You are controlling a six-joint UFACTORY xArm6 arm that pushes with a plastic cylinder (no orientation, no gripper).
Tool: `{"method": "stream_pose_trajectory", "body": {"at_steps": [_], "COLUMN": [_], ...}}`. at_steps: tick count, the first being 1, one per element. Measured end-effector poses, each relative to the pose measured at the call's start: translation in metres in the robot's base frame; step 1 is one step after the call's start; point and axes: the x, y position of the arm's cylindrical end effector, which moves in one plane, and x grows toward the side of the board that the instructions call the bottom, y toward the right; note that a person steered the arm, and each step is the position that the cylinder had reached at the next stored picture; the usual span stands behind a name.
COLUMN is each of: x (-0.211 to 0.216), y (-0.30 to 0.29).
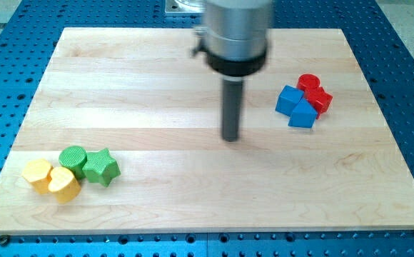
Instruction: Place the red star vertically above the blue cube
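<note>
Approaching: bare tip (230, 138) resting mid-board, touching nothing, with red star (320, 99) well off to its right, pressed against blue cube (290, 100); next, probably circling round to nudge it upward.

My tip (230, 138) rests on the wooden board (157, 71) near its middle, slightly toward the right edge, apart from every block.

Near the right edge, toward the top right corner, four blocks sit bunched and touching. The blue cube (288, 100) lies at the cluster's left, a second blue block (303, 114) just below and right of it. The red cylinder (308, 83) sits at the cluster's top, and the red star (320, 99) at its right, beside the second blue block.

Near the bottom left corner sits another touching cluster. The green cylinder (72, 158) is at its top, the green star (101, 167) at its right, the yellow block (37, 175) at its left, and a second yellow block (63, 184) nearest the bottom edge.
</note>
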Motion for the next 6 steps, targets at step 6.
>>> {"method": "stream_pose_trajectory", "body": {"at_steps": [6], "x": [-0.115], "y": [0.042]}}
